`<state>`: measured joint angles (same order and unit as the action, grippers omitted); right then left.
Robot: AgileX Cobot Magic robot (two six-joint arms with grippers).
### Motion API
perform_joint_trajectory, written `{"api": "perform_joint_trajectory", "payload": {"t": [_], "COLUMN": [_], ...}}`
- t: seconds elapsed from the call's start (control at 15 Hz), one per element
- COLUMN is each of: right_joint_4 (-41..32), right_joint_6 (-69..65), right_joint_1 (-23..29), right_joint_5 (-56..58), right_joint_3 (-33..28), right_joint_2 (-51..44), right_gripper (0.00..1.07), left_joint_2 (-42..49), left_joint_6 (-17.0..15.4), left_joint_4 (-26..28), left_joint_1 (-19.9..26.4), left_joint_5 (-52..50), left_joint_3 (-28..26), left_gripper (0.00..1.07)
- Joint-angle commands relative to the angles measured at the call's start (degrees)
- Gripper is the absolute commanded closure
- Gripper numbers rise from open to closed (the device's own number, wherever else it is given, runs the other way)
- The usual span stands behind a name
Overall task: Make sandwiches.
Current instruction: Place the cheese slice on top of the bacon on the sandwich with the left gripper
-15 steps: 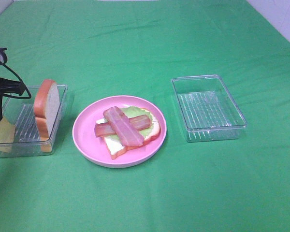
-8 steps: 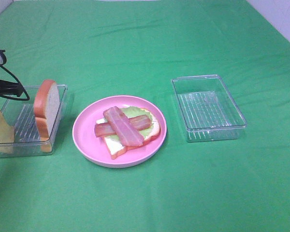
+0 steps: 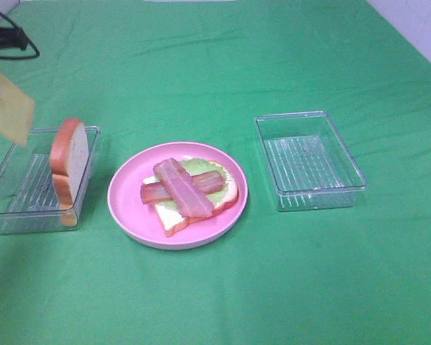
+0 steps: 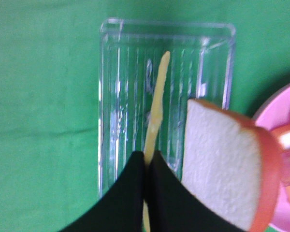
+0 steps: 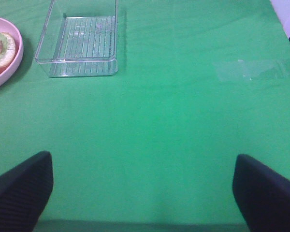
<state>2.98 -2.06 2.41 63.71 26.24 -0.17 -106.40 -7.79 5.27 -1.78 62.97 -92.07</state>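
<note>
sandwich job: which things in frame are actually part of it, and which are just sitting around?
Part of the job:
- cheese slice, pinched in left pincer
- upright bread slice
- base bread, lettuce, crossed bacon strips

Just there:
- pink plate under the stack
- left tray, right tray
- green cloth

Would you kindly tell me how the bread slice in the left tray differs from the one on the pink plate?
The tray slice stands on edge in the clear tray; the plate slice lies flat on the pink plate. The tray slice is bare; the plate slice carries lettuce and two crossed bacon strips. Both have white crumb and an orange-brown crust.
</note>
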Motion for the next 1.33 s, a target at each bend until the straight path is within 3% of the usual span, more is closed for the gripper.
{"api": "perform_joint_trajectory", "payload": {"t": [0.07,0.27,0.4,0.8,1.07,1.33], "right_joint_4": [-0.1,-0.1,-0.1,-0.1,-0.1,-0.1], "right_joint_6": [0.3,0.3,0.3,0.3,0.3,0.3], "right_joint_1": [-0.4,-0.4,-0.4,-0.4,-0.4,-0.4], "right_joint_5": [-0.6,-0.6,-0.6,-0.6,-0.6,-0.6], "right_joint_3": [-0.2,-0.2,-0.2,-0.2,-0.2,-0.2], "right_joint_2": [-1.9,-1.9,-1.9,-1.9,-1.9,-1.9], "right_gripper": [0.11,0.11,0.11,0.11,0.11,0.11], "left_joint_2": [1.9,2.1,1.7,-4.8,-12.7,-18.7], "left_joint_6": [-0.1,-0.1,3.2,13.6,14.6,15.0], "left_joint_4": [1.1,3.8,11.6,29.0,30.5,29.6], "left_joint_1": [-1.8,-6.2,-12.0,-19.4,-24.2,-25.0], "left_joint_5": [1.6,1.4,-0.5,0.4,2.2,4.6], "left_joint_3": [-6.1,-12.4,-13.5,-13.5,-13.5,-13.5], "left_gripper": [1.07,1.07,1.07,1.07,1.07,1.07]}}
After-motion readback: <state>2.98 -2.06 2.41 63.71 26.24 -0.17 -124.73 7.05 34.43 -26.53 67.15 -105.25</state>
